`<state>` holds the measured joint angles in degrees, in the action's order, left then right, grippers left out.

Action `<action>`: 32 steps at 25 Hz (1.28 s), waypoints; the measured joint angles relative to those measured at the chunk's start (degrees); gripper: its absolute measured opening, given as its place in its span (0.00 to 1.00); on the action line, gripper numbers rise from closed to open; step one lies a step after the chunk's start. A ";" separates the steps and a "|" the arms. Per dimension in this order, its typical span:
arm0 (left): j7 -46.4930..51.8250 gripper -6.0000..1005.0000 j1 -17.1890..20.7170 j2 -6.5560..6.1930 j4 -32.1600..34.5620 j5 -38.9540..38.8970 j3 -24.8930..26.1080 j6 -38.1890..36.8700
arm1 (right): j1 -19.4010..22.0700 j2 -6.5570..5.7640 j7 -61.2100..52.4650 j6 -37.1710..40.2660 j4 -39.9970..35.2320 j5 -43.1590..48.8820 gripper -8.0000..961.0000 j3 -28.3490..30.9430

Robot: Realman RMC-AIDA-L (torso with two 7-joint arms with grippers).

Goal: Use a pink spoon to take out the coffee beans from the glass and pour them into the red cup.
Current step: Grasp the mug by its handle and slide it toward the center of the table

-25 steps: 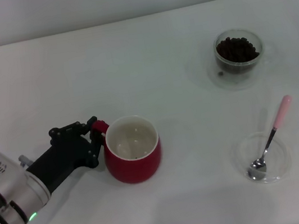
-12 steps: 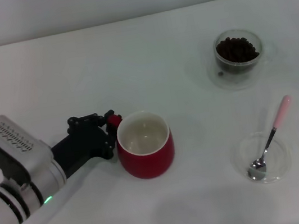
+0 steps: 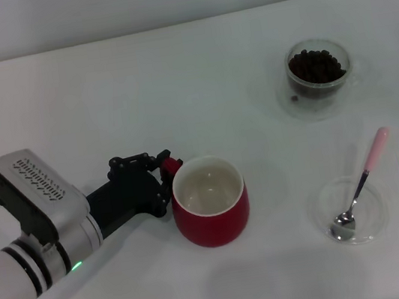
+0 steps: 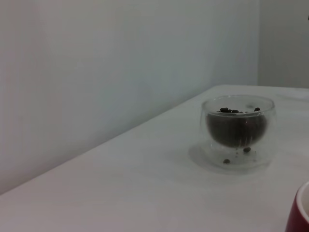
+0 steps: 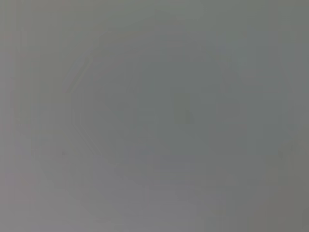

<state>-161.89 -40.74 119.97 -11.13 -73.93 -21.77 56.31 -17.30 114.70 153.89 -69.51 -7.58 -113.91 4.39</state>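
Note:
The red cup (image 3: pixel 212 211) stands about midway across the table, its cream inside showing nothing in it. My left gripper (image 3: pixel 163 172) is shut on its small red handle from the left side. The glass (image 3: pixel 317 70) full of coffee beans (image 3: pixel 315 66) stands at the far right; the left wrist view shows the glass (image 4: pixel 237 129) too, with a sliver of the red cup (image 4: pixel 299 212). The pink spoon (image 3: pixel 362 180) rests with its metal bowl in a shallow clear dish (image 3: pixel 355 210) at the near right, handle pointing away. My right gripper is out of view.
A loose coffee bean (image 3: pixel 294 98) lies inside the clear base of the glass. The white tabletop (image 3: pixel 174 85) stretches back to a pale wall.
My left arm has pushed the red cup by its handle steadily to the right and a little nearer. The glass, spoon and dish have not moved.

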 joint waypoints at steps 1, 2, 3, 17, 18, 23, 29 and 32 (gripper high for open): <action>0.00 0.13 0.06 0.00 0.00 0.00 0.02 0.12 | 0.06 0.00 0.00 0.00 0.00 0.01 0.89 0.00; 0.00 0.13 0.17 0.00 -0.01 0.01 0.06 0.33 | 0.06 0.00 0.00 0.00 0.00 0.03 0.89 0.00; 0.00 0.14 0.30 0.00 -0.02 0.01 0.07 0.51 | 0.07 0.00 0.00 0.02 0.00 0.08 0.89 -0.02; -0.04 0.58 2.07 0.00 -0.03 0.05 0.16 2.78 | 0.13 0.00 0.00 0.16 -0.07 0.18 0.89 -0.02; -0.05 0.58 2.45 -0.02 -0.03 0.05 0.16 3.32 | 0.16 0.00 0.00 0.16 -0.09 0.16 0.89 -0.01; -0.07 0.59 4.81 -0.11 -0.03 0.05 0.15 6.25 | 0.22 0.00 0.00 0.15 -0.27 0.19 0.89 0.00; -0.09 0.59 9.18 -0.26 0.52 -0.38 0.15 11.28 | 0.63 -0.04 0.00 0.05 -0.47 0.28 0.89 0.00; -0.09 0.59 11.33 -0.36 1.06 -0.54 0.19 13.30 | 0.72 -0.10 0.00 0.03 -0.51 0.28 0.89 -0.12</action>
<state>-161.98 -29.41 119.62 -10.08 -74.47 -21.58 69.61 -16.58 114.60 153.90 -69.48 -8.09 -113.63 4.27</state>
